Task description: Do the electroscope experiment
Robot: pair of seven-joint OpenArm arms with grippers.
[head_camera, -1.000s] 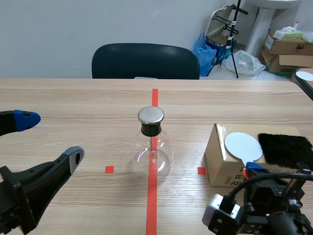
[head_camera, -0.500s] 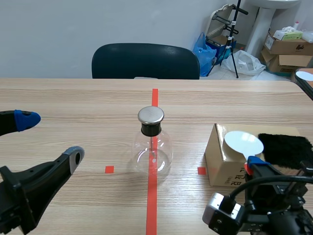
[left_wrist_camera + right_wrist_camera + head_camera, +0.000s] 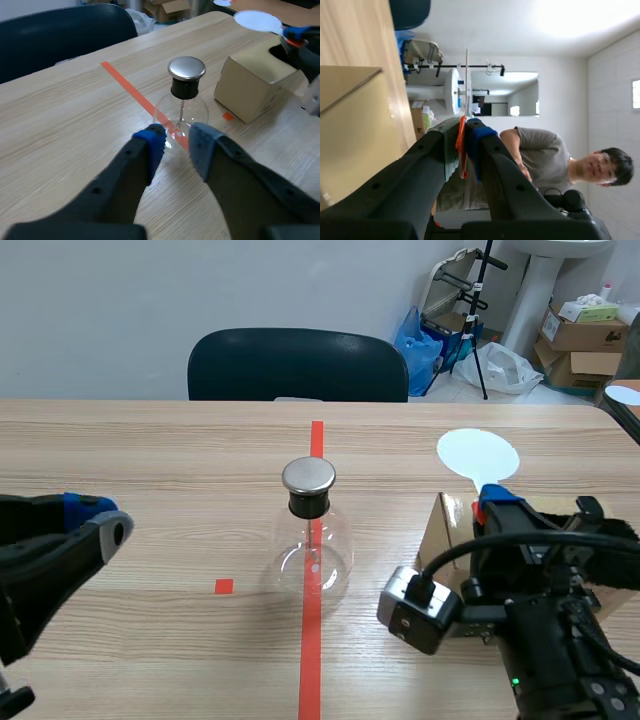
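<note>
Right pincer [image 3: 493,503]: clamped on the orange handle of the paddle [image 3: 478,454], above the box [image 3: 441,540]. The white disc projects beyond the fingertips, to the right of the flask [image 3: 312,540] and apart from it. Left pincer [image 3: 172,137]: fingers a narrow gap apart, holding nothing, well above the table [image 3: 150,450]. The flask stands just ahead of it, on the red tape line.
</note>
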